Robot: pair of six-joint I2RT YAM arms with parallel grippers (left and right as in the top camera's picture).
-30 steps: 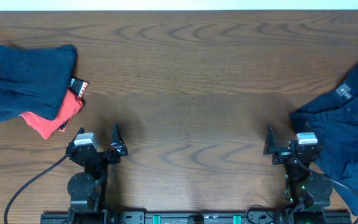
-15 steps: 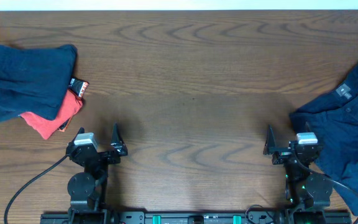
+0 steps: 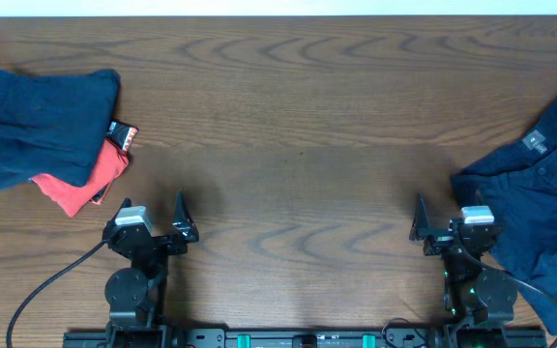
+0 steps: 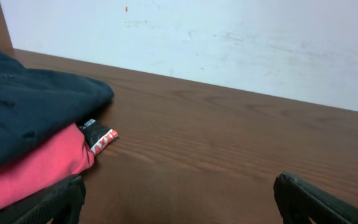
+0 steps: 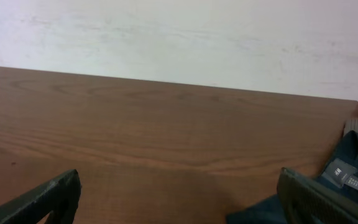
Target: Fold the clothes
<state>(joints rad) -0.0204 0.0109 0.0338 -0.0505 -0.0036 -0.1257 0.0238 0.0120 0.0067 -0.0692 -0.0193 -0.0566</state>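
On the left side of the wooden table point(image 3: 298, 116), a folded navy garment point(image 3: 42, 121) lies on top of a red garment point(image 3: 80, 184), whose lower corner sticks out toward the near edge. A small black tag point(image 4: 99, 135) with red and white print peeks out at the pile's right side, where the two layers meet. Well apart from them, on the far right, a navy garment point(image 3: 540, 203) lies unfolded and rumpled, running off the right edge of the overhead view. It has a grey label point(image 5: 344, 174) sewn near its upper part (the lettering is too small to read). The left gripper point(image 3: 153, 215) hovers at the near edge of the table, near the red corner but not touching it. Its jaws are spread wide with only bare wood between them. The right gripper point(image 3: 448, 217) sits at the near edge on the other side, spread just as wide and holding nothing, with the unfolded garment's left edge just beside its arm. Both wrist views look across the table to a white wall point(image 4: 229, 37).
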